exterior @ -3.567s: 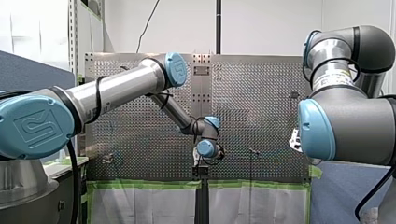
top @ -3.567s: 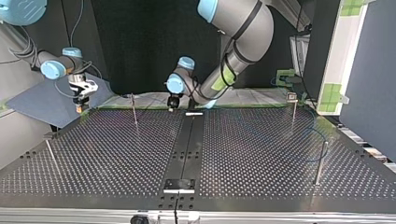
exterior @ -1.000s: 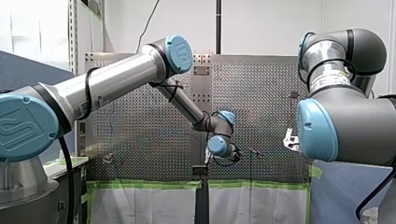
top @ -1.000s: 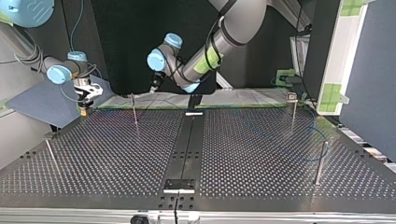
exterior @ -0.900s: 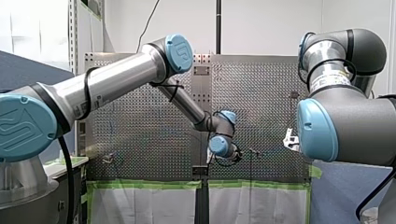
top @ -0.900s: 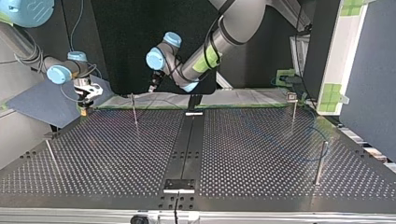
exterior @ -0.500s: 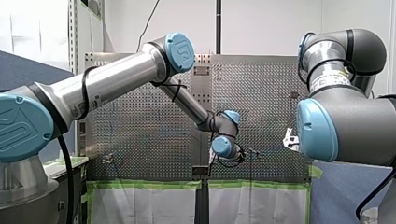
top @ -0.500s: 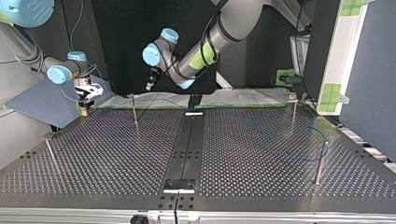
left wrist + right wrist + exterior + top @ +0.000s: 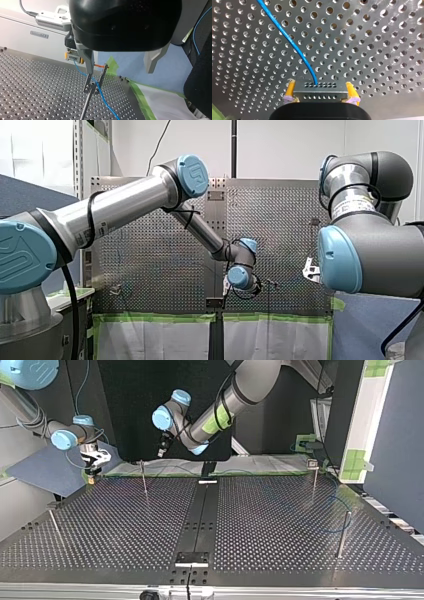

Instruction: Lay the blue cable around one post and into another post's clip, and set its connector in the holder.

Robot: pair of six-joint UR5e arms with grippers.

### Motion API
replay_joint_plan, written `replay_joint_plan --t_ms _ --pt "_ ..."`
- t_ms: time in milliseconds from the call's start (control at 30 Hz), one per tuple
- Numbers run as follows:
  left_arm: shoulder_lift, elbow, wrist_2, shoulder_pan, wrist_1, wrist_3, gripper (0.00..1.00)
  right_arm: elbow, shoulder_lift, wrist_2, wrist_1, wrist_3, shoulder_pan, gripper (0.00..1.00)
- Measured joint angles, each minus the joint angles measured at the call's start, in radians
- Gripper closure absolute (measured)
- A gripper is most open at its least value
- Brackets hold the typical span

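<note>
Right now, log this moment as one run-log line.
left gripper: open, near clip post | right gripper: shut on connector | blue cable: runs from connector past clip

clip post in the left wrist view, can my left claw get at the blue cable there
Probably yes: my left claw hangs open with the clip post just ahead of it, and the blue cable leaving the clip has nothing over it.

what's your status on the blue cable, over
Right gripper shut on connector, held over the table. Left gripper open, empty, clip post ahead of it. Blue cable leaves connector, crosses that post's clip.
</note>
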Motion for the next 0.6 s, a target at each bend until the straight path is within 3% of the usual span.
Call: replay_joint_plan --t_ms 133,367,600 --pt "0.0 0.0 -0.015 0.0 -0.006 0.001 0.0 0.0 0.001 0.0 0.001 0.0 0.0 1.0" --pt "0.019 -0.025 -0.081 -0.004 -0.05 0.004 0.0 0.0 0.002 -0.003 0.005 0.0 0.0 1.0" --pt "0.079 -0.086 -0.138 0.002 -0.009 -0.003 0.0 0.0 0.002 -0.004 0.007 0.0 0.001 1.0"
